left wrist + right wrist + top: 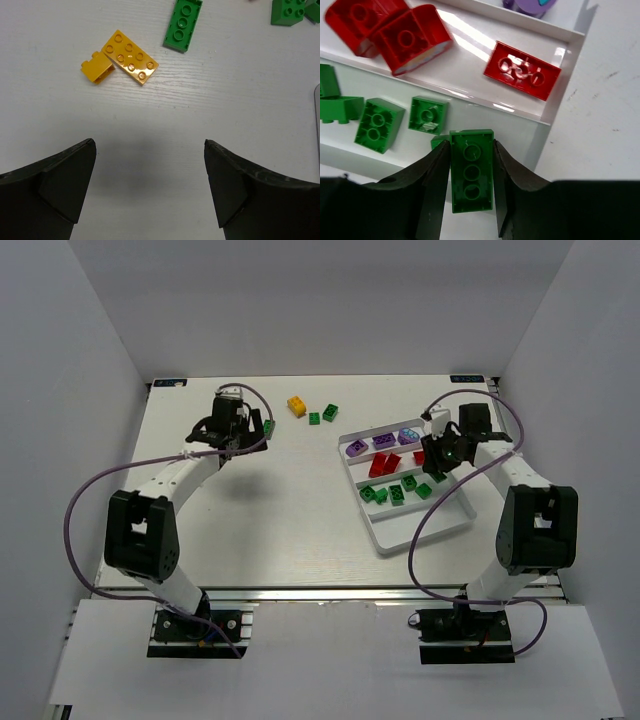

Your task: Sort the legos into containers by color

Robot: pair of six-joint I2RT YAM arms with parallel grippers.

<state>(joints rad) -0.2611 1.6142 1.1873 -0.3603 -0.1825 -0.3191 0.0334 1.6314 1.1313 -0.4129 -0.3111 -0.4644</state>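
Looking down on a matte white table [290, 525] with faint wood grain, boxed in by plain white walls [320, 300] and edged along the near side by a ribbed metal rail [330, 592]. Spreading the left hand [150, 150] fully wide over bare table at the far left, gripping nothing, showing dull black wedge-shaped fingers [60, 185]. Facing, just ahead, a glossy yellow-orange eight-stud brick [130, 57] touching a smaller yellow-orange block [96, 67], with a long green brick [183, 25] near them, all loose on the table. Pinching a green three-stud brick [471, 175] lengthwise between the part-closed black fingers of the right hand [471, 150], over the right end of the third compartment of the white tray [425, 527], a shiny, low-walled rectangle with thin dividers, lying at an angle on the right. Showing purple bricks [383, 442] in the farthest compartment, red bricks [522, 70], flat and curved, in the next, and small square green bricks [427, 115] in the third.
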